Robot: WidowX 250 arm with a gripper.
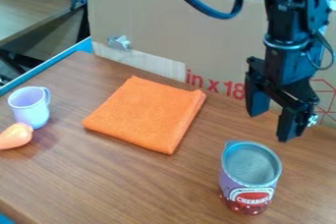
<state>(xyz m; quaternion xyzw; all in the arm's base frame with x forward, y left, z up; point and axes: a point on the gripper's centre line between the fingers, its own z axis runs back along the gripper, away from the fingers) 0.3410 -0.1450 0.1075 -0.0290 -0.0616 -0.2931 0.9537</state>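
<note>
The black gripper (270,126) hangs open over the right side of the table, with nothing between its fingers. Below it and nearer the camera stands an upright can (249,176) with a grey top and a purple and red label. A folded orange cloth (148,113) lies flat in the middle of the table, left of the gripper. At the left edge a pale lavender cup (29,107) stands upright with its handle to the right. An orange, rounded object (15,136), cut off by the view's edge, lies just in front of the cup.
A cardboard sheet (197,36) stands upright along the back of the brown wooden table (125,179). A blue edge strip (49,63) borders the table at the back left. Another table (33,2) is beyond it.
</note>
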